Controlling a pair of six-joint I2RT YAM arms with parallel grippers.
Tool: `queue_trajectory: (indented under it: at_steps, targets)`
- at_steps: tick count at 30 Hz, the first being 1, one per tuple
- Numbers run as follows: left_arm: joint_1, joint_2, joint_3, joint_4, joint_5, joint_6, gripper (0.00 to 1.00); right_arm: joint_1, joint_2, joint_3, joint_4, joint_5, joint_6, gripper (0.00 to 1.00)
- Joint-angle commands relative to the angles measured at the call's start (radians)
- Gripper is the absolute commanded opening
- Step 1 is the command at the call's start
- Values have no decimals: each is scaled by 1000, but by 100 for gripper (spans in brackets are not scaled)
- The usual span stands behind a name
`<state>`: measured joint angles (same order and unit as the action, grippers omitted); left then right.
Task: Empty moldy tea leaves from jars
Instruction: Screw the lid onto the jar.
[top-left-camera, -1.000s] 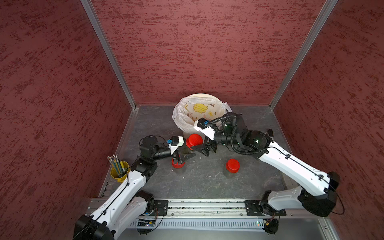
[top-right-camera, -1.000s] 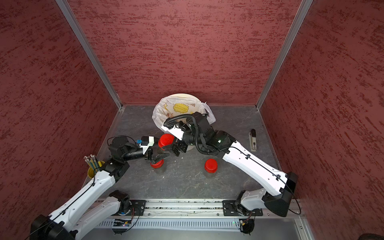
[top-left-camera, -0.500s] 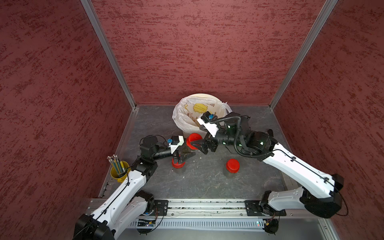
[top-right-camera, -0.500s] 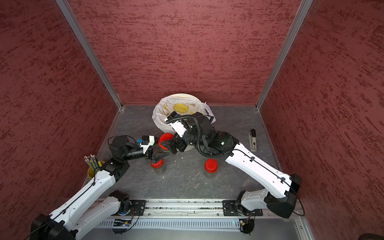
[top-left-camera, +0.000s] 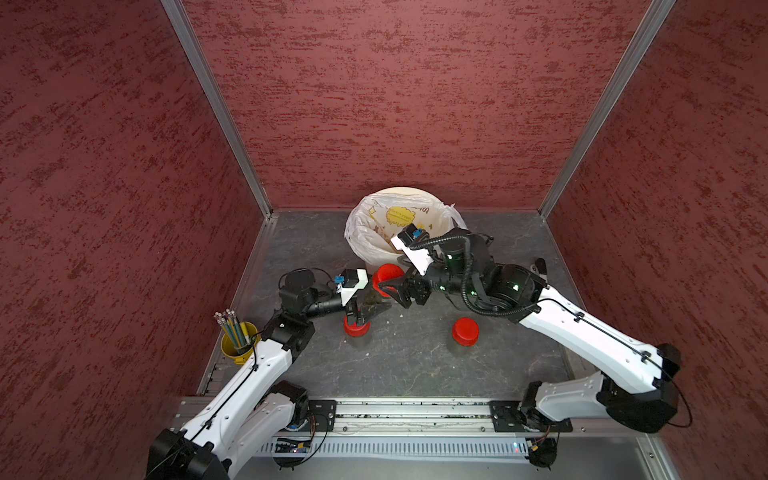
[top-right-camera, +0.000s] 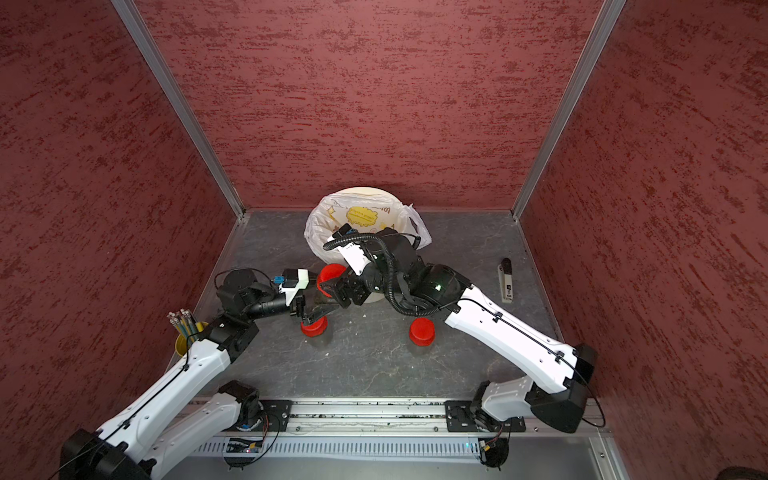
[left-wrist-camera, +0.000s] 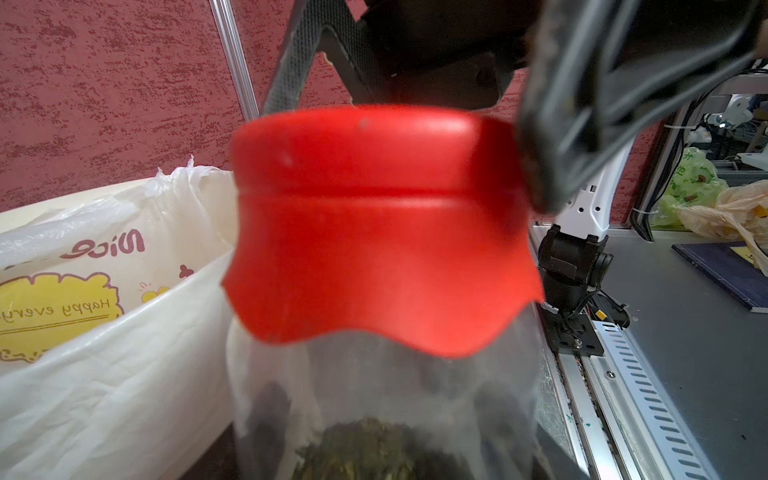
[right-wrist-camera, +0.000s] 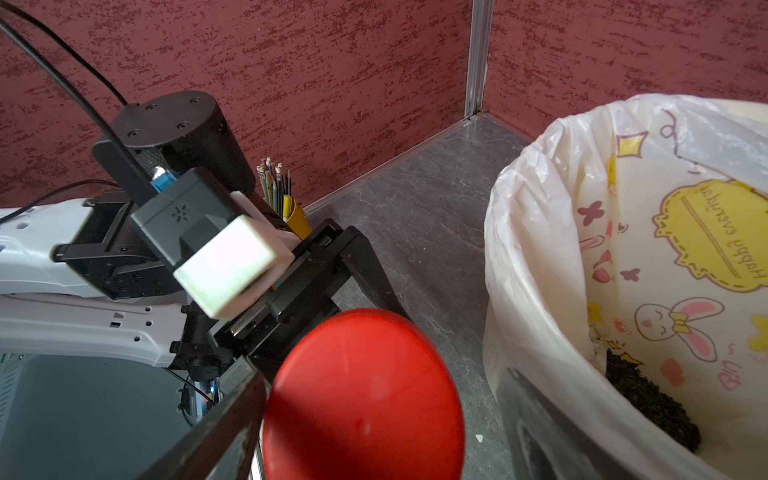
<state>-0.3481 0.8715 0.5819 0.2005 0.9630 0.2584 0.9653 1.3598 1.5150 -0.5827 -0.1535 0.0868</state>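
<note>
bin bag (left-wrist-camera: 104, 374) print: "nice", yellow patch (left-wrist-camera: 50, 307) w/ "happy every…", rest illegible

Both arms reach inward from the front rail, elbows out, wrists almost meeting mid-table. Left forearm low, near level; left gripper (top-left-camera: 371, 312) clamped tight on the jar (left-wrist-camera: 374, 395) body. Right arm stretched long, wrist rolled. Right gripper (top-left-camera: 390, 291) faces the left one, jaws spread wide, straddling the red cap (left-wrist-camera: 382, 232), gap on one side.

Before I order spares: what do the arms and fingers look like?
The left arm and right arm: white shells, black joints, thin black cable. Right adds corrugated black hose. Wrists carry grey-and-white camera blocks with blue plugs. Black, angular fingers.
</note>
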Motion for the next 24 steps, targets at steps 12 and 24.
queue_trajectory:
  at_steps: [12,24]
  targets:
    - [-5,0,27,0,-1,-7,50,6,-1,-55,17,33,-50,66]
    - [-4,5,29,1,21,-8,50,0,-18,-74,22,-20,-271,43]
